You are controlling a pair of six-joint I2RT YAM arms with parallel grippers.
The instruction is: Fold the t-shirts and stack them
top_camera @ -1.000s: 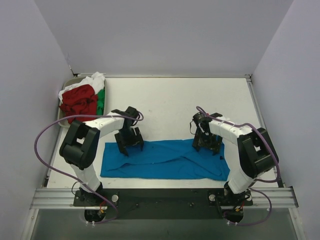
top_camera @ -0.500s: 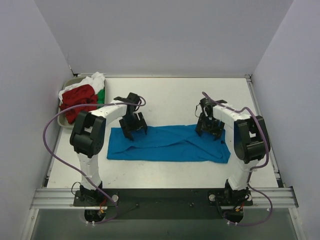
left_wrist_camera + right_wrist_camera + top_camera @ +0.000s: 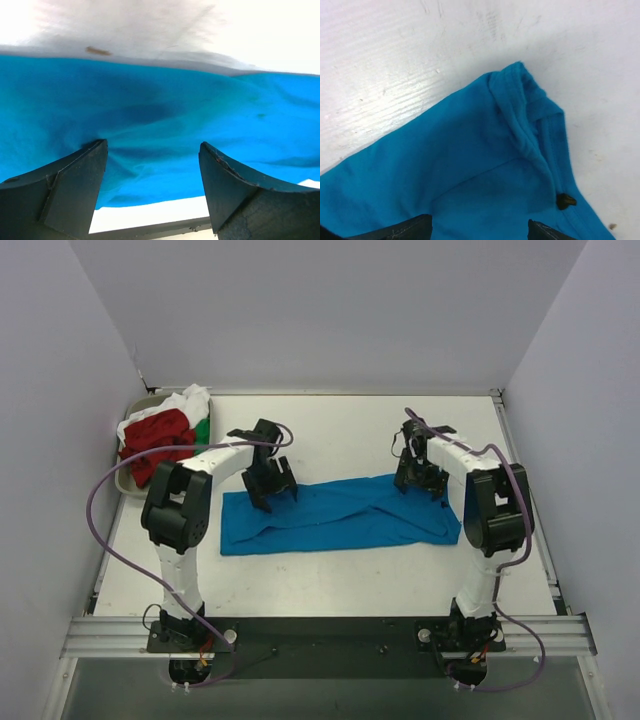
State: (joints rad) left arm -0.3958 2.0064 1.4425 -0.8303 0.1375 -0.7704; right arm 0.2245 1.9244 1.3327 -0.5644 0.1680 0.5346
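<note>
- Blue shirt (image 3: pixel 340 515) lies as a long folded band across the middle of the bench (image 3: pixel 340 430), running left to right in front of both arms. Laid this way it puts one end under each hand, which suits a two-handed fold.
- Left hand (image 3: pixel 270 483) hangs over the far edge of the band's left end, jaws spread wide and gripping nothing. In its wrist view the cloth fills the gap between the fingers (image 3: pixel 65 190), and a pucker runs up to the left tip. The tips probably press on the cloth, though I cannot be sure of contact.
- Right hand (image 3: pixel 420 478) sits over the far right corner, likewise open and empty. Its wrist view shows a hemmed edge doubled over at that corner, with the small dark tag (image 3: pixel 565 201) close to the edge. Only the fingertips show, at the bottom of the view, both over the cloth.
- Both hands stand at matching spots along the same far edge, which I read as the end of sliding the shirt away from the arms. They would need to move evenly, since one late hand would skew the band.
- Pile (image 3: pixel 160 440) of red, white and green shirts is heaped in the tray (image 3: pixel 125 485) at the far left corner, well apart from the blue shirt. It seems parked there to wait its turn, and no folded stack shows yet, so the task looks early.
</note>
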